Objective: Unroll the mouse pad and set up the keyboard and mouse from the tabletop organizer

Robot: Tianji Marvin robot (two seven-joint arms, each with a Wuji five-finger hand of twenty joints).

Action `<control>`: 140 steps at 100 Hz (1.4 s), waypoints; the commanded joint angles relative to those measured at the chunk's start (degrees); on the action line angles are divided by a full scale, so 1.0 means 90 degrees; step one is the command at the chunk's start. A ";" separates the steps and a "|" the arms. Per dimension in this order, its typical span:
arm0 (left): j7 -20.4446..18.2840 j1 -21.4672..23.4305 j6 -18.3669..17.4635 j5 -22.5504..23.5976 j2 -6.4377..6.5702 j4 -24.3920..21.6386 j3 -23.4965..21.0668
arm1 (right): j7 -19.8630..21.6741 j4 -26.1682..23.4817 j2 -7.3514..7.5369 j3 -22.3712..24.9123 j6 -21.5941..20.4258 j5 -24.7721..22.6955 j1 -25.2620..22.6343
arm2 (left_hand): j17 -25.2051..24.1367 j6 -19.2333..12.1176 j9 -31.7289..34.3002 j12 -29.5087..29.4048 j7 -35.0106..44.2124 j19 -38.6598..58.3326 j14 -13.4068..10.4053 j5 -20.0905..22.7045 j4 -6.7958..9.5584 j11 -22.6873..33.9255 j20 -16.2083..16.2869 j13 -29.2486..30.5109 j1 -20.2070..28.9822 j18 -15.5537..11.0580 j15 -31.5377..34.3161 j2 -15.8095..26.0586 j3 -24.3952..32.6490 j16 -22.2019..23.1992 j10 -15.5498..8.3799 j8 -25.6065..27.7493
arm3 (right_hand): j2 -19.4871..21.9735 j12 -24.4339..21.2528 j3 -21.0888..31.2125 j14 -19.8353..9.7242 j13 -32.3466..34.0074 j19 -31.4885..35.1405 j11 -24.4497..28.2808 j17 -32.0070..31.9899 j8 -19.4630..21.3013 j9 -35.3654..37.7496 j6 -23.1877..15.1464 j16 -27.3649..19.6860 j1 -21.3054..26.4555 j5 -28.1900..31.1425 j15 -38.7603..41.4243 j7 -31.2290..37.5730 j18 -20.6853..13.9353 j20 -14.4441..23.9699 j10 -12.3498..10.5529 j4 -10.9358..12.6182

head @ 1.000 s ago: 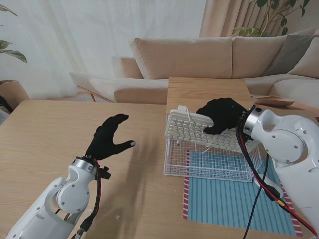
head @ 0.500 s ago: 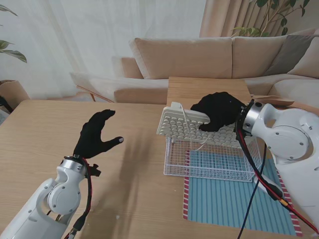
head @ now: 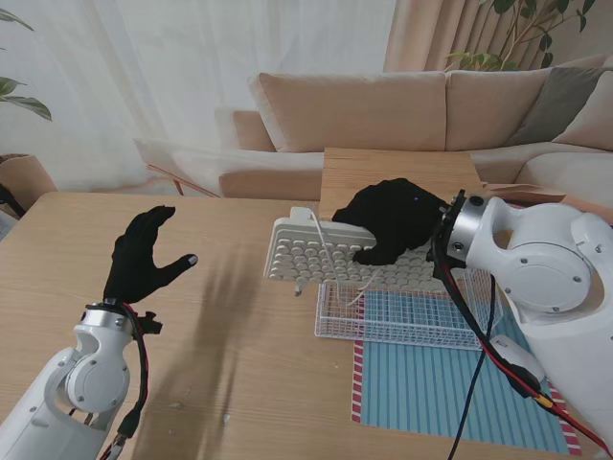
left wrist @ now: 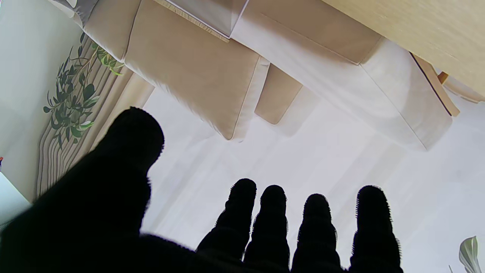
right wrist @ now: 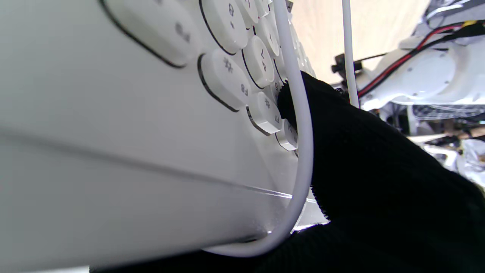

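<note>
My right hand (head: 393,222) is shut on a white keyboard (head: 321,257) with round keys and holds it in the air, half out over the left rim of the white wire organizer (head: 402,316). A white cable (head: 362,286) trails from the keyboard into the basket. Close up in the right wrist view, the keyboard (right wrist: 132,125) fills the frame, with my thumb (right wrist: 341,144) across its keys and the cable (right wrist: 303,144) looping by. The blue striped mouse pad (head: 450,388) lies flat under the organizer. My left hand (head: 144,259) is raised at the left, open. A white mouse lies on the pad, partly hidden by my right arm.
The organizer has a light wooden top, with a beige sofa (head: 412,105) behind it. My right arm (head: 546,287) leans over the organizer's right side. The left wrist view shows my spread fingers (left wrist: 273,223), the sofa and a wall.
The right hand has lifted the keyboard up off the organizer and carried it leftward. The left hand has drawn back toward the left, still open.
</note>
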 commanded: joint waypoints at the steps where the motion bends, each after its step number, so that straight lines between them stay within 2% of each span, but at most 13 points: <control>1: -0.0053 0.0028 0.0023 -0.0017 -0.0035 0.0015 0.0022 | 0.0084 -0.0212 -0.0023 -0.0052 0.0060 0.0065 -0.0048 | -0.0056 0.0059 0.0004 -0.0064 0.0049 0.0160 -0.0032 -0.0147 0.0173 0.0108 -0.0037 0.0038 0.0016 0.0053 0.0119 0.0108 0.0059 -0.0107 0.0084 0.0063 | 0.0361 0.0142 0.1325 -0.0515 0.0664 -0.0223 0.0036 0.0145 0.0172 0.0125 -0.0813 0.0183 0.0922 0.0274 0.0407 0.0353 -0.0268 0.0111 0.0504 0.0317; 48: -0.0003 -0.0020 0.0139 -0.0110 -0.0061 0.0087 0.0127 | 0.0198 -0.0858 -0.0043 -0.0386 0.0663 0.0022 -0.0583 | -0.0056 0.0071 -0.0003 -0.0085 0.0026 0.0159 -0.0038 -0.0148 0.0178 0.0072 -0.0034 0.0021 0.0035 0.0053 0.0069 0.0096 0.0050 -0.0111 0.0081 0.0053 | 0.0303 0.0164 0.1348 -0.0518 0.0743 -0.0178 0.0030 0.0264 0.0170 0.0170 -0.0763 0.0175 0.0939 0.0283 0.0415 0.0353 -0.0253 0.0134 0.0548 0.0316; 81: 0.0039 -0.0038 0.0189 -0.0161 -0.0078 0.0126 0.0116 | 0.0364 -0.1025 -0.0025 -0.0893 0.1016 0.0206 -0.0595 | -0.0054 0.0083 -0.0010 -0.0106 0.0012 0.0129 -0.0040 -0.0153 0.0178 0.0037 -0.0045 0.0012 0.0041 0.0041 0.0034 0.0095 0.0053 -0.0100 0.0086 0.0047 | 0.0297 0.0172 0.1342 -0.0528 0.0756 -0.0161 0.0026 0.0293 0.0170 0.0174 -0.0756 0.0166 0.0937 0.0280 0.0416 0.0351 -0.0250 0.0135 0.0547 0.0308; 100: 0.0080 -0.0041 0.0191 -0.0182 -0.0089 0.0146 0.0064 | 0.0292 -0.0937 -0.0045 -0.1255 0.1235 0.0304 -0.0577 | -0.0055 0.0088 -0.0009 -0.0113 -0.0009 0.0125 -0.0039 -0.0142 0.0179 0.0027 -0.0044 0.0010 0.0048 0.0038 0.0024 0.0090 0.0052 -0.0091 0.0088 0.0036 | 0.0305 0.0170 0.1339 -0.0543 0.0751 -0.0156 0.0019 0.0301 0.0171 0.0174 -0.0763 0.0157 0.0938 0.0277 0.0404 0.0349 -0.0257 0.0132 0.0539 0.0307; 140: 0.0150 -0.0061 0.0140 -0.0150 -0.0095 0.0214 -0.0011 | -0.0143 -0.0260 -0.0150 -0.2117 0.1661 0.0424 -0.0299 | -0.0053 0.0092 0.0004 -0.0080 -0.0020 0.0065 -0.0050 -0.0083 0.0165 0.0089 -0.0062 0.0015 -0.0004 0.0029 0.0012 0.0189 -0.0027 -0.0085 0.0090 0.0030 | 0.0311 0.0168 0.1336 -0.0498 0.0749 -0.0170 0.0011 0.0276 0.0173 0.0166 -0.0740 0.0153 0.0947 0.0276 0.0405 0.0349 -0.0254 0.0123 0.0554 0.0305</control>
